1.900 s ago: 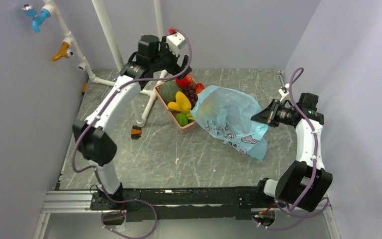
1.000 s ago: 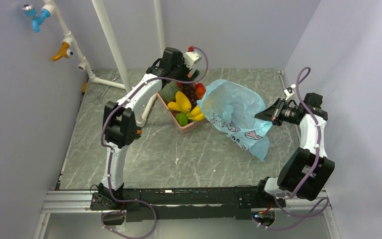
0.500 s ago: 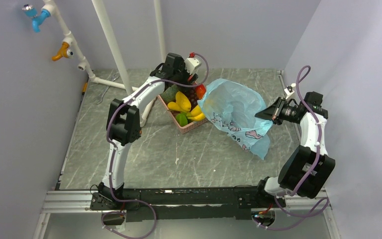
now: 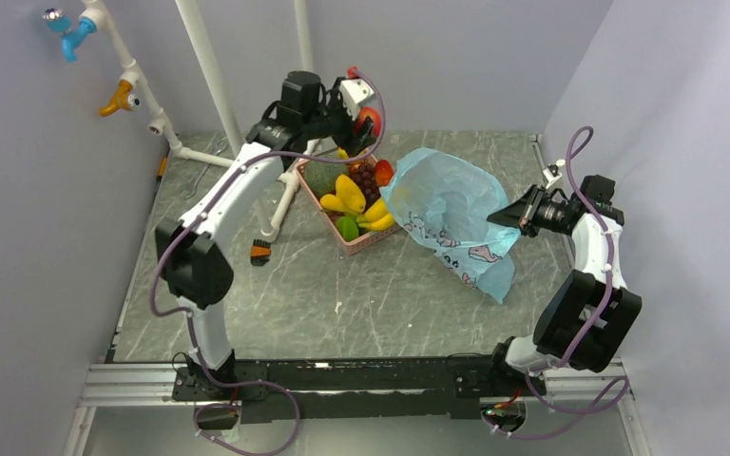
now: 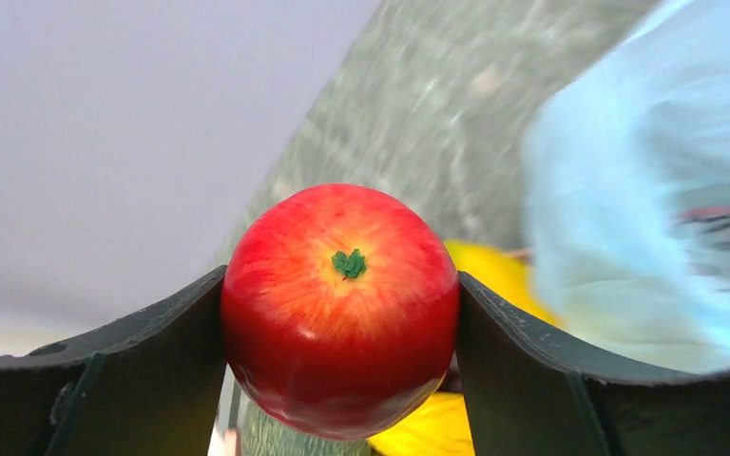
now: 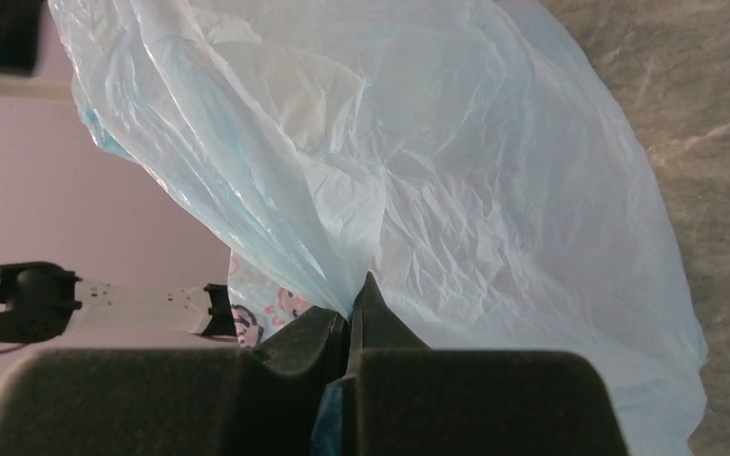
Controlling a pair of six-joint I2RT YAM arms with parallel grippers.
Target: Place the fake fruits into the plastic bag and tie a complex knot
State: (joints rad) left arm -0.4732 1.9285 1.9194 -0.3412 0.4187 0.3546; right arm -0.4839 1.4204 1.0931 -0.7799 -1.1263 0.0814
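My left gripper (image 4: 365, 122) is shut on the red apple (image 5: 340, 306) and holds it in the air above the pink basket (image 4: 359, 241); the apple also shows in the top view (image 4: 371, 121). In the basket lie yellow bananas (image 4: 349, 196), a green lime (image 4: 347, 227), dark grapes (image 4: 368, 177), a dark green melon (image 4: 319, 177) and a red-yellow mango (image 4: 384, 173). The light-blue plastic bag (image 4: 447, 217) lies right of the basket, its mouth held up. My right gripper (image 4: 502, 218) is shut on the bag's edge (image 6: 342, 275).
White pipes (image 4: 211, 76) stand at the back left behind the basket. A small dark and orange object (image 4: 260, 251) lies on the table (image 4: 342, 304) left of the basket. Side walls close in on both sides.
My left gripper went down into the basket, closed on the red apple and has lifted it up and back. The right gripper kept hold of the bag, barely moving.
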